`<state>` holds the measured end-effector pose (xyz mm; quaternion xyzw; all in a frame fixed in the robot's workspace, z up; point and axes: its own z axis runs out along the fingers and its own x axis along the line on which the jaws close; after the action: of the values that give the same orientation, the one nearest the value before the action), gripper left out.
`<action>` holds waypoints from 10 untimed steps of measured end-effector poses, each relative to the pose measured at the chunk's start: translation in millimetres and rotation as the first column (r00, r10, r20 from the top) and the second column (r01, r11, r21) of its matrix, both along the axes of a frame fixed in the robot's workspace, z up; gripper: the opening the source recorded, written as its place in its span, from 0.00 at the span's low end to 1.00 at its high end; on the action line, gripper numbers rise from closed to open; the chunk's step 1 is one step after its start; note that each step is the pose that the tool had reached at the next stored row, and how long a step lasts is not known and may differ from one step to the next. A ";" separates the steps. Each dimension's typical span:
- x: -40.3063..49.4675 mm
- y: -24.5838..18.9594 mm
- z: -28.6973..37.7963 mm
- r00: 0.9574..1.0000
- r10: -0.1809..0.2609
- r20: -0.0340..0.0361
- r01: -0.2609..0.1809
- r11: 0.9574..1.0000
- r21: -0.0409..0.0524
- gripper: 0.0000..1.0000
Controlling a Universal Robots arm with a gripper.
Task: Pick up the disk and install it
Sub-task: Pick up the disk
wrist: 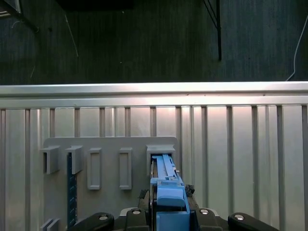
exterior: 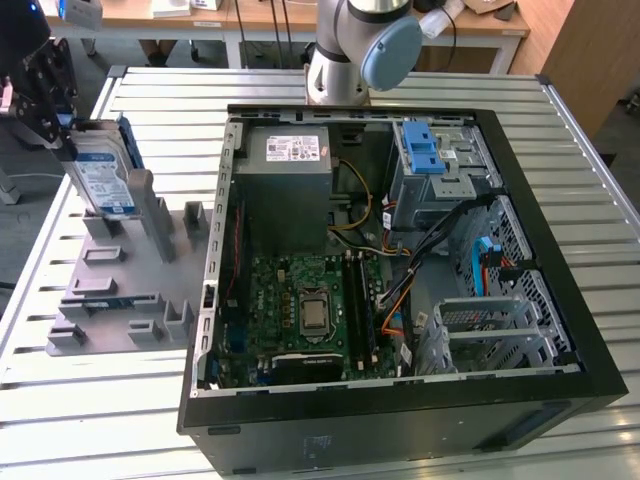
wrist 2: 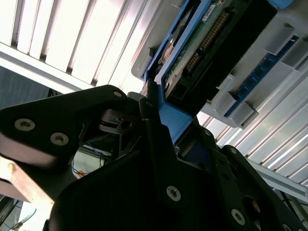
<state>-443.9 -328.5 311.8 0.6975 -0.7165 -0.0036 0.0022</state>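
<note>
The disk (exterior: 100,178), silver with a blue-and-white label and a blue carrier frame, stands on edge and slightly tilted over the grey fixture plate (exterior: 130,290) at the exterior view's left. My black gripper (exterior: 68,138) grips its upper end, shut on the blue frame. In the first wrist view the disk's blue edge (wrist: 167,185) runs between my gripper (wrist: 168,207) and a raised slot of the fixture (wrist: 161,154). In the second wrist view the disk's circuit-board underside (wrist 2: 202,43) shows, with a finger (wrist 2: 156,139) pressed against the blue frame.
An open computer case (exterior: 560,260) takes up the middle and right of the slatted metal table (exterior: 80,420). Inside are a grey power-supply box (exterior: 285,185), a motherboard (exterior: 310,310), a drive bay with a light-blue latch bracket (exterior: 423,152), and cables. The arm's base (exterior: 350,50) stands behind the case.
</note>
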 end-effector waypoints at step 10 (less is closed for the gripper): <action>0.0 0.0 5.6 1.000 0.000 0.000 0.000 1.000 0.000 0.36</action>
<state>-443.9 -328.6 317.5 0.6976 -0.7165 -0.0036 0.0022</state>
